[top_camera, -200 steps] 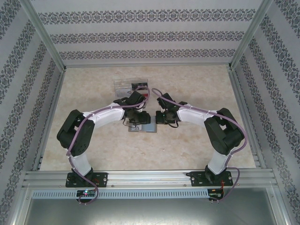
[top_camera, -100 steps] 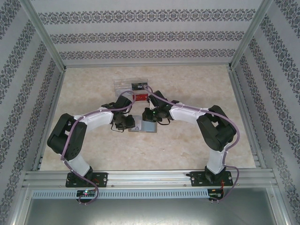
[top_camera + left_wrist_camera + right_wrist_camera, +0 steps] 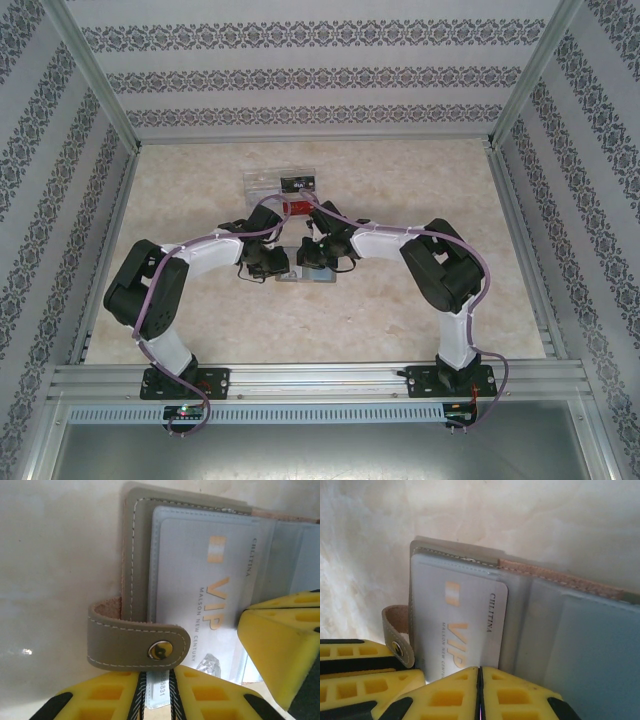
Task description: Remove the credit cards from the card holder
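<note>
The card holder (image 3: 134,555) lies open on the table (image 3: 50,555) between your arms, with a whitish-grey card (image 3: 200,580) (marked VIP) in its slot. Your left gripper (image 3: 156,677) is narrowed to a slit, and I cannot tell whether it grips anything. Your right gripper (image 3: 480,672) is closed at the card's edge.

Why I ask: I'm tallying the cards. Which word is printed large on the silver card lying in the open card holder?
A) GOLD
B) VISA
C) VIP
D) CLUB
C: the silver card in the card holder carries "VIP" in large gold letters, readable from both wrist cameras.
</note>
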Action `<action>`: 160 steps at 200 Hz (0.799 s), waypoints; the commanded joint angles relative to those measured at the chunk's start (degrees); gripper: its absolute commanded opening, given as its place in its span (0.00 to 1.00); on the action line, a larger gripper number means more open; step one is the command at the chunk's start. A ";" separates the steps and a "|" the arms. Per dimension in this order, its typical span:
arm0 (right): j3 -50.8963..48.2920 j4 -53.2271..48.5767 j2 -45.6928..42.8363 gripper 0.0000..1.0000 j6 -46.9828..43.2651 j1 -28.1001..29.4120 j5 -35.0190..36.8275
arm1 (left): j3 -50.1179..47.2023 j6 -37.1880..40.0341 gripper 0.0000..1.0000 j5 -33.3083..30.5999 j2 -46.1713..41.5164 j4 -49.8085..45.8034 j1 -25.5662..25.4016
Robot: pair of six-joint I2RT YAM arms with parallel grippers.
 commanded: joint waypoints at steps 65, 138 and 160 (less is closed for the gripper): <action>-0.70 -0.38 -1.74 0.09 0.44 -0.16 0.79 | -0.60 0.01 0.17 1.16 1.36 1.24 0.42; -2.45 -0.13 -2.96 0.10 0.64 -1.14 0.94 | -0.34 -0.06 0.15 1.53 1.58 0.89 0.41; -1.88 -0.31 -1.54 0.10 0.73 -1.04 0.32 | -0.09 0.00 0.15 1.70 1.58 0.96 0.39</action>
